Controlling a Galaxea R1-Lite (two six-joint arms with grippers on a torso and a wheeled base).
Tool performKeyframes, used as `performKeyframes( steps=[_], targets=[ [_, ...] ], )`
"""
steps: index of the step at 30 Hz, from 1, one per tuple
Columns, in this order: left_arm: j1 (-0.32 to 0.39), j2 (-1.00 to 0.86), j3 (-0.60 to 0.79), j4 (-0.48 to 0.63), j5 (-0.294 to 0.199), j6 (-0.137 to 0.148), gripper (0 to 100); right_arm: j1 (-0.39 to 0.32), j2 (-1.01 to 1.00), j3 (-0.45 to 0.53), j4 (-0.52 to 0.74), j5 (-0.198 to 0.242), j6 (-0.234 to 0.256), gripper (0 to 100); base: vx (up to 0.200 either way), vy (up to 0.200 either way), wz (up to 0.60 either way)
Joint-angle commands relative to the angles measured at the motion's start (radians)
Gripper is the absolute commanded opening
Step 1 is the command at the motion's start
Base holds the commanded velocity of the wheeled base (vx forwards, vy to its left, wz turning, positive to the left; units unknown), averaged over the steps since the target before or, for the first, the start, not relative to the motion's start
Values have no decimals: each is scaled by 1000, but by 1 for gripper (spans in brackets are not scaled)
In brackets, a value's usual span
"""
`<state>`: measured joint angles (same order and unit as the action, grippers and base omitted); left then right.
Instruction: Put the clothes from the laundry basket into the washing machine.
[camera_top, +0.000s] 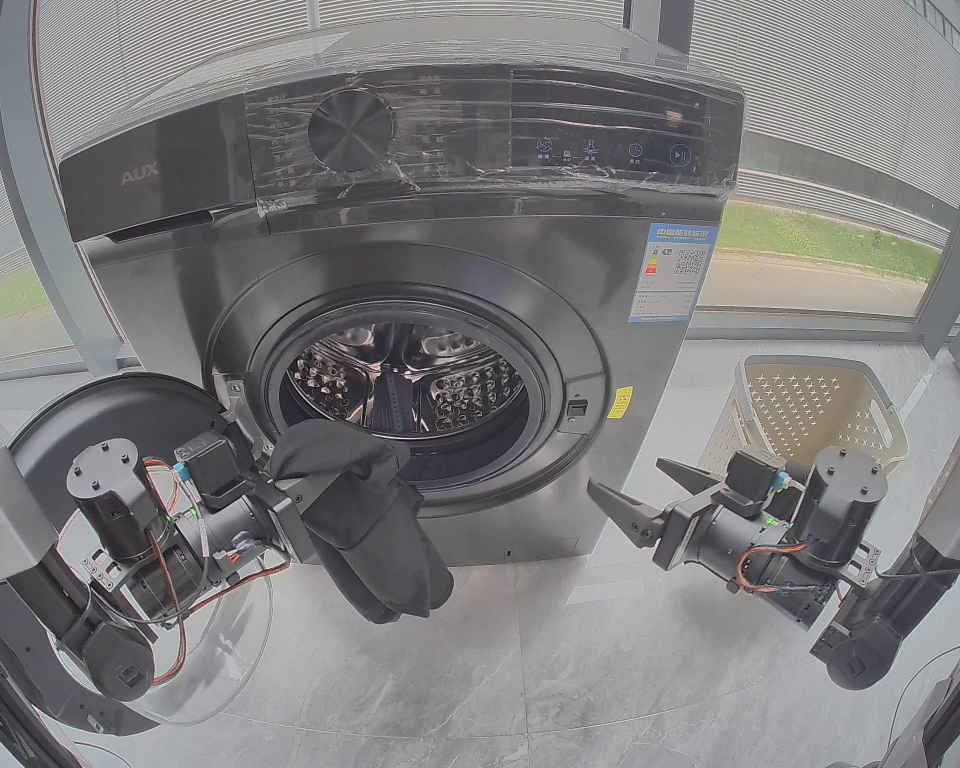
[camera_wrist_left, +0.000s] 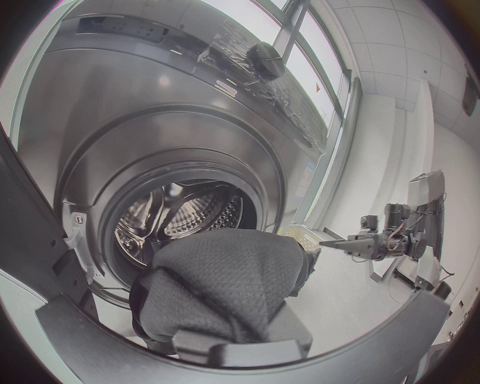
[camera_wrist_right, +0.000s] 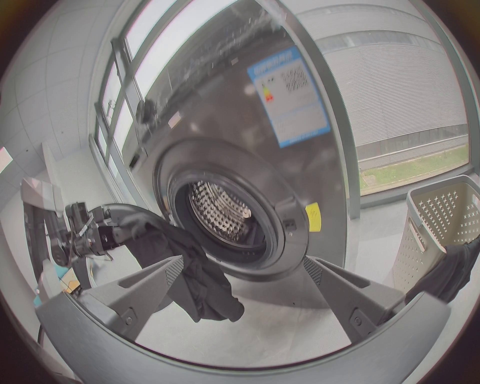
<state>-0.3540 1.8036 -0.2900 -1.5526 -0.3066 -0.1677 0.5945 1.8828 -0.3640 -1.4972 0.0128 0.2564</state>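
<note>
Nearest, on the left, the left gripper (camera_top: 295, 505) is clamped on a dark garment (camera_top: 370, 530). The garment's upper fold is bunched at the lower left rim of the washing machine (camera_top: 400, 260) opening, and the rest hangs below toward the floor (camera_top: 560, 660). The cloth appears light, soft and limp. It will likely sag and trail from any single hold, so a grip on the bunched mass, not on a loose edge, should carry it best. The hanging tail may catch on the door seal unless lifted past the rim.

Near right, the right gripper (camera_top: 625, 474) is spread wide and holds nothing.

Farther back, the door (camera_top: 110, 420) stands swung open to the left, exposing the metal drum (camera_top: 400, 380). No clothing can be made out in the visible part of the drum.

Far right, beside the machine, stands the laundry basket (camera_top: 810, 400). A second dark garment (camera_wrist_right: 450, 270) is draped over its near rim.
</note>
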Motion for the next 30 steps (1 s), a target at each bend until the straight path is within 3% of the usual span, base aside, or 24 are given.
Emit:
performKeyframes(
  steps=[1, 11, 18, 27, 30],
  targets=[
    [18, 39, 0, -1, 35, 19, 0, -45, 29, 54, -52, 24, 26, 100, 0, 0, 0],
    [46, 77, -12, -1, 46, 45, 0, -78, 41, 76, -52, 30, 26, 100, 0, 0, 0],
    [44, 86, -11, -1, 46, 54, 0, -62, 41, 73, -52, 26, 24, 100, 200, 0, 0],
    [44, 106, -6, -1, 46, 63, 0, -56, 45, 77, -52, 26, 24, 100, 0, 0, 0],
    [43, 114, -6, -3, 47, 65, 0, -53, 47, 76, -52, 24, 24, 100, 0, 200, 0]
  ],
)
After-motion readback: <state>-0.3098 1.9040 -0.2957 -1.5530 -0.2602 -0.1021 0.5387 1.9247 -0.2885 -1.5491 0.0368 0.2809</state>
